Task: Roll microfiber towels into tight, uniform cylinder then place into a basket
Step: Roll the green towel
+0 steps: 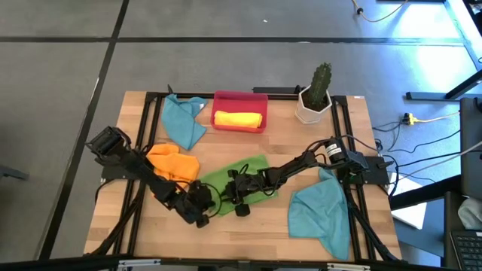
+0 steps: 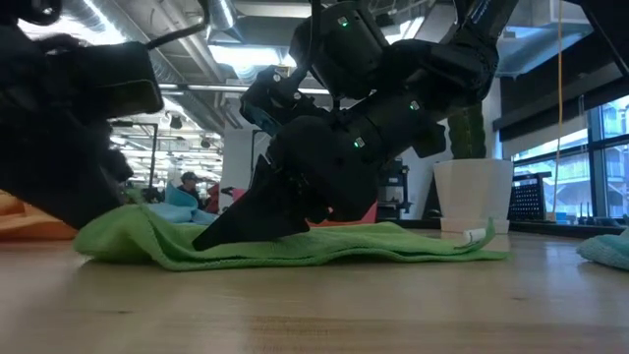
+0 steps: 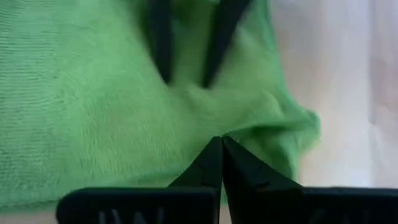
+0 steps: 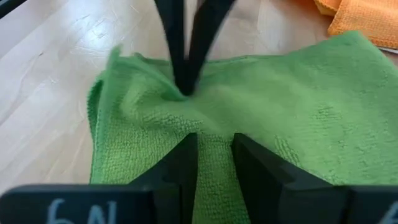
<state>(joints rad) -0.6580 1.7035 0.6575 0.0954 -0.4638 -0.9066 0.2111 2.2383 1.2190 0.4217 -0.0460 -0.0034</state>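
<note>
The green towel (image 1: 239,183) lies flat on the table (image 1: 248,226) in front of the red basket (image 1: 239,98), which already holds a rolled yellow towel (image 1: 239,119); the left gripper (image 3: 221,142) has its fingers pressed together, pinching the towel's left end. The right gripper (image 4: 214,146), just beside it further in on the towel, has its fingers parted a little with cloth between them. To start a tight, even roll, both should likely grip at the same height along the edge, then turn it over together towards the basket without dragging the cloth sideways.
</note>
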